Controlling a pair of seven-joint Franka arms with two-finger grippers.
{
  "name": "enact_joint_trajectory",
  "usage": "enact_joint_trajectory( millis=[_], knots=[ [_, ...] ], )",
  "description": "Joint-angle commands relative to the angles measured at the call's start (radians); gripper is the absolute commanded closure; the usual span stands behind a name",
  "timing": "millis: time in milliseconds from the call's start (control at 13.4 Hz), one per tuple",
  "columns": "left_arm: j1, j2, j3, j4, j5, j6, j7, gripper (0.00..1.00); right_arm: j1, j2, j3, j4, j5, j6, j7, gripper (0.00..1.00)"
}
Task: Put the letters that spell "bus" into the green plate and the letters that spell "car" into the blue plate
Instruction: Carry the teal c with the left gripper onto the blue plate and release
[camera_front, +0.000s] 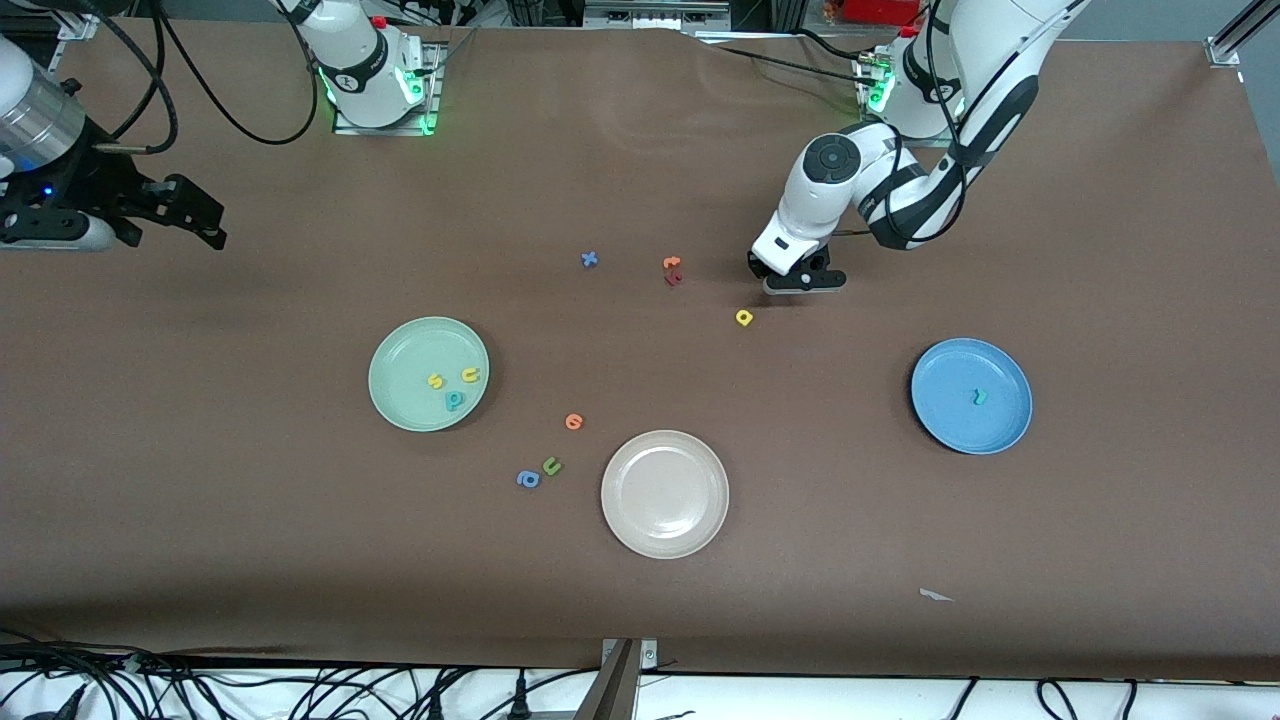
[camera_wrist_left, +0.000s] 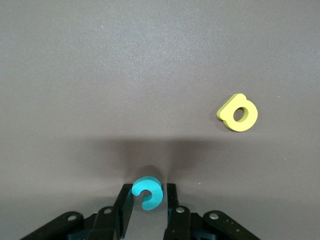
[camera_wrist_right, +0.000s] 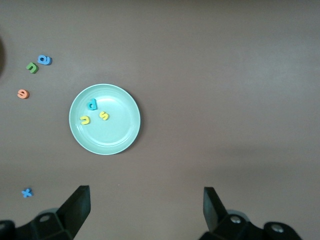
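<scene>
From the front view the left hand (camera_front: 805, 283) is down at the bench (camera_front: 640, 600) near the middle, but what sits between its fingers is hidden under the wrist; the left wrist view fills that in, showing the teal c (camera_wrist_left: 147, 192) lying flat between the two dark fingers (camera_wrist_left: 125, 200), which press in on it from either side, so the hand is gripping the c. That same view shows the yellow a (camera_wrist_left: 238, 113) lying flat on the bench close by, apart from the hand; in the front view it lies just nearer the camera than the hand. The front view alone shows the blue plate (camera_front: 940, 420) toward the left arm's end, with the teal r (camera_front: 980, 397) in it. The green plate (camera_front: 400, 400) toward the right arm's end holds the teal b (camera_front: 455, 400), yellow u (camera_front: 471, 375) and yellow s (camera_front: 435, 381). The right hand (camera_front: 195, 215) waits in the air at the right arm's end of the bench, and its wrist view shows its fingers spread wide with nothing between them.
</scene>
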Motion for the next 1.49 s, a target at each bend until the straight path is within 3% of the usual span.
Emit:
enact_joint_trajectory(
  millis=[0,224,447,746,1193,1416],
  knots=[
    [-0.003,0.012,0.005,0.015,0.061,-0.001,-0.028,0.69,-0.003,0.034,-0.046,0.046,0.003,0.004,-0.051,0.0],
    [0.0,0.013,0.006,0.015,0.067,-0.001,-0.029,0.69,0.018,0.048,-0.06,0.069,0.002,-0.015,-0.042,0.0],
    [0.0,0.013,0.006,0.015,0.067,-0.001,-0.029,0.73,0.041,0.053,-0.118,0.069,0.011,-0.021,-0.042,0.0],
    [0.006,0.015,0.008,0.02,0.067,-0.001,-0.026,0.76,0.034,0.07,-0.104,0.081,0.018,-0.018,-0.042,0.0],
    [0.041,0.026,0.009,0.198,0.05,-0.236,0.07,0.77,0.035,0.09,-0.089,0.106,0.014,-0.026,-0.041,0.0],
    [0.139,0.041,0.008,0.261,0.045,-0.271,0.236,0.77,0.035,0.091,-0.091,0.106,0.018,-0.026,-0.042,0.0]
  ],
)
